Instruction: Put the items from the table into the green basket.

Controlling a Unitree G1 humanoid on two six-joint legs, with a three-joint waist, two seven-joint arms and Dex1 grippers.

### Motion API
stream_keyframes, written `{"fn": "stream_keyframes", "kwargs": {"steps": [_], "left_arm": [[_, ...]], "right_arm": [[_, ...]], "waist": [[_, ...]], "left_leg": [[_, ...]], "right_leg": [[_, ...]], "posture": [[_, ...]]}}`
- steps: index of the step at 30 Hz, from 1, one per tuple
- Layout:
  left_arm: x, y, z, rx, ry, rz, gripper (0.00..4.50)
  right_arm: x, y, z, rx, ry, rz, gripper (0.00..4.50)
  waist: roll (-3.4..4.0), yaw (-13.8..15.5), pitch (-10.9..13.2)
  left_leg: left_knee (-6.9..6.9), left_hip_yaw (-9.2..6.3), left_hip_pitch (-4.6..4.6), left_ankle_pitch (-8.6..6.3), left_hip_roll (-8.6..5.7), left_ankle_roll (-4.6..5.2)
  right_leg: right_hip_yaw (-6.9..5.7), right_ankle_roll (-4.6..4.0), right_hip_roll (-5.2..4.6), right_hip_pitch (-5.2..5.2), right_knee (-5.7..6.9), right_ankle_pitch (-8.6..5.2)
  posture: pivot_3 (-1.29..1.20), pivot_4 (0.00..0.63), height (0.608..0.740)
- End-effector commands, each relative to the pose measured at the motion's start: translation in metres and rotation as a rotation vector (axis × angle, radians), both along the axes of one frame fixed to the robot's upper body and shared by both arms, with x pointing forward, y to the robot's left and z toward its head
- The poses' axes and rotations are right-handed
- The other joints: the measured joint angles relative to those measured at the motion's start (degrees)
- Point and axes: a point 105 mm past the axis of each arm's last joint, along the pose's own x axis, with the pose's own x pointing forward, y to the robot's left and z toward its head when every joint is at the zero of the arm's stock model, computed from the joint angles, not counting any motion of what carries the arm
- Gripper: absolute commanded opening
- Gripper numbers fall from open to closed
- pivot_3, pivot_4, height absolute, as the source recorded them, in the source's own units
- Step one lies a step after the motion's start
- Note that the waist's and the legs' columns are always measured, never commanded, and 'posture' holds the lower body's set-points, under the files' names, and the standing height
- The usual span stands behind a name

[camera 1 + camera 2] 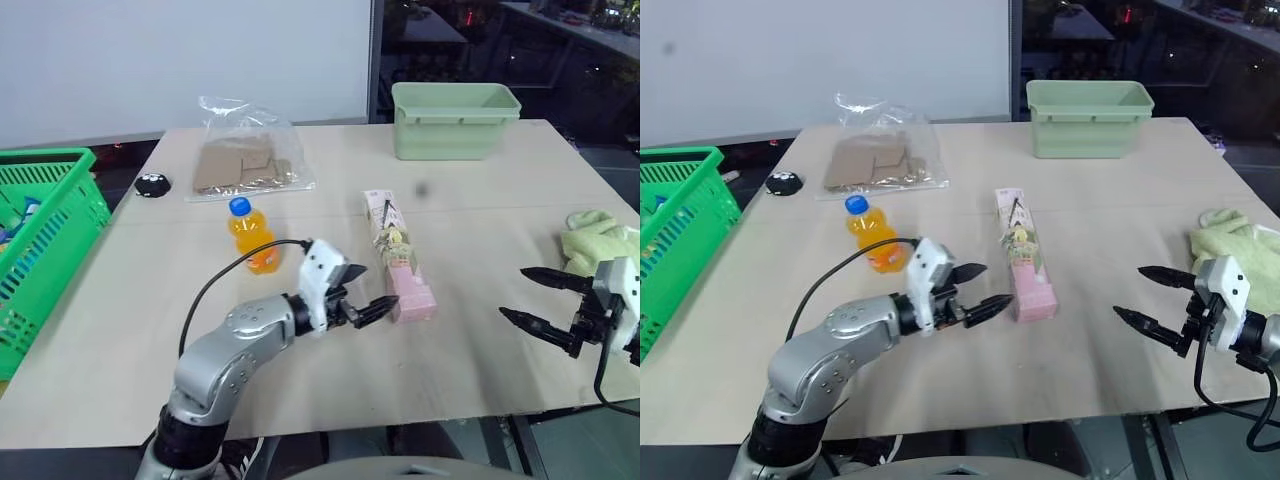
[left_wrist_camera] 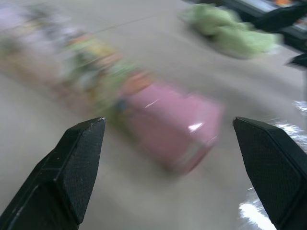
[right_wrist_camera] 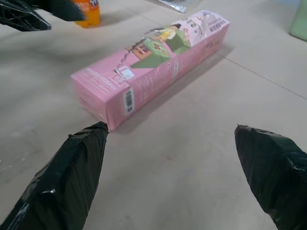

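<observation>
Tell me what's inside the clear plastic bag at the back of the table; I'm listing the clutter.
The clear plastic bag holds flat brown cardboard-like pieces, overlapping one another. What the lower pieces are, or whether anything lies beneath them, cannot be seen.

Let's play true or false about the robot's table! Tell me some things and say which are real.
1. The pink carton lies flat on the table. True.
2. The orange bottle is inside the green basket. False: it stands on the table.
3. The left claw is open, near the carton's end. True.
4. The right claw holds the carton. False: it is open and empty.
5. The mint tub sits at the table's far edge. True.
</observation>
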Motion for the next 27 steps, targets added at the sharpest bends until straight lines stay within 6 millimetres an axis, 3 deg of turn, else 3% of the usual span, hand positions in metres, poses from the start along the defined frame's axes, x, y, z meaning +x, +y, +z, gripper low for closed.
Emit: {"fn": "stream_keyframes", "kwargs": {"steps": [1,5,8,11,15,19,23,27], "left_arm": [[0.003,0.001,0.003,0.031,-0.016,-0.006,4.38],[0.003,0.010,0.006,0.037,-0.023,0.010,4.38],[0.003,0.042,0.001,0.133,-0.048,0.075,4.38],[0.000,0.074,0.005,0.225,-0.111,0.128,4.38],[-0.011,0.110,0.019,0.250,-0.112,0.172,4.38],[-0.032,0.122,0.038,0.237,-0.116,0.115,4.38],[-0.040,0.131,0.055,0.222,-0.179,0.102,4.38],[-0.044,0.140,0.056,0.250,-0.185,0.100,4.38]], "right_arm": [[-0.002,0.013,0.021,0.043,-0.069,0.006,4.50],[0.000,0.026,0.023,0.077,-0.067,-0.016,4.50],[0.013,0.043,0.018,0.097,-0.039,-0.087,4.50],[0.038,0.047,0.009,-0.025,-0.043,-0.278,4.50],[0.062,0.072,0.004,0.003,0.080,-0.281,4.50],[0.072,0.101,-0.006,-0.028,0.241,-0.241,4.50],[0.083,0.125,0.003,0.021,0.335,-0.267,4.50],[0.086,0.141,-0.014,-0.030,0.458,-0.306,4.50]], "waist": [[0.00,-0.78,0.00],[-0.01,-1.85,0.03],[-0.04,-2.99,0.04],[-0.10,-3.86,0.10],[-0.14,-2.94,0.26],[-0.27,-1.17,0.35],[-0.24,1.03,0.38],[-0.27,2.64,0.36]], "left_leg": [[-0.01,-0.06,0.00,0.00,0.00,0.00],[-0.01,-0.11,0.00,0.00,0.02,0.00],[0.01,-0.12,0.03,0.00,0.01,0.00],[0.00,-0.19,0.10,0.00,0.02,-0.01],[-0.02,-0.16,0.05,0.00,-0.02,-0.01],[-0.07,-0.19,-0.07,-0.01,-0.02,0.00],[-0.17,-0.14,-0.31,-0.01,-0.03,0.01],[-0.21,-0.15,-0.34,-0.01,-0.02,0.01]], "right_leg": [[0.00,0.00,0.03,0.00,0.00,0.00],[0.02,0.00,0.06,0.00,0.00,0.00],[0.06,0.00,0.06,0.00,0.01,0.00],[0.18,-0.01,0.14,-0.03,0.06,0.01],[0.22,-0.01,0.08,-0.11,0.06,0.01],[0.15,-0.02,0.05,-0.19,-0.01,0.00],[0.18,-0.02,0.06,-0.50,0.05,0.01],[0.17,-0.03,0.09,-0.54,0.05,0.01]], "posture": [[-0.18,0.049,0.740],[-0.18,0.051,0.740],[-0.15,0.049,0.740],[-0.10,0.048,0.740],[-0.01,0.042,0.740],[0.03,0.038,0.740],[0.05,0.035,0.740],[0.06,0.028,0.740]]}}
